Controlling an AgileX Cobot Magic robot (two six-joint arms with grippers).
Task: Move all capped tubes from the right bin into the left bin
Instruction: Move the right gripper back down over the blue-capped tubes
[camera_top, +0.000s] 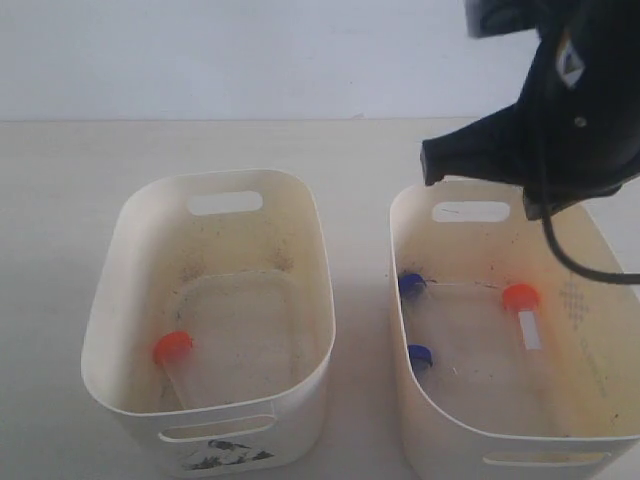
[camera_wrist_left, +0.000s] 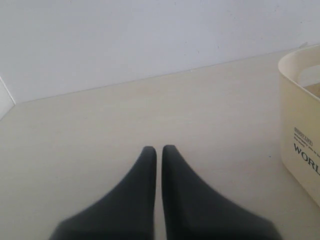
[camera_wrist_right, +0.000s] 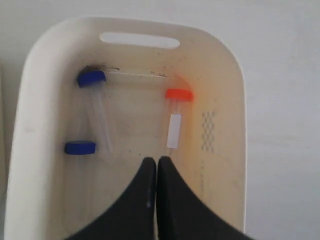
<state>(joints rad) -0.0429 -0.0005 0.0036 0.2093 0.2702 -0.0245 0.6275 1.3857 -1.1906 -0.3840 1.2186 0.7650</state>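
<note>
The right bin (camera_top: 398, 300) holds three capped tubes: a blue-capped one (camera_top: 411, 284) at the back left, another blue-capped one (camera_top: 420, 355) nearer the front, and an orange-capped one (camera_top: 522, 312). The right wrist view looks down on the same bin (camera_wrist_right: 30, 110), with both blue-capped tubes (camera_wrist_right: 97, 107) (camera_wrist_right: 80, 147) and the orange-capped tube (camera_wrist_right: 174, 120). My right gripper (camera_top: 430, 165) (camera_wrist_right: 156, 160) hangs shut and empty above this bin. In the left bin (camera_top: 322, 270) lies one orange-capped tube (camera_top: 175, 352). My left gripper (camera_wrist_left: 158, 149) is shut over bare table beside the left bin's labelled wall (camera_wrist_left: 300, 130).
The two bins stand side by side on a pale table (camera_top: 360, 200) with a narrow gap between them. A white wall runs behind. A dotted diamond (camera_wrist_right: 208, 131) marks the right bin's inner wall. A black cable (camera_top: 570, 262) hangs from the right arm over that bin.
</note>
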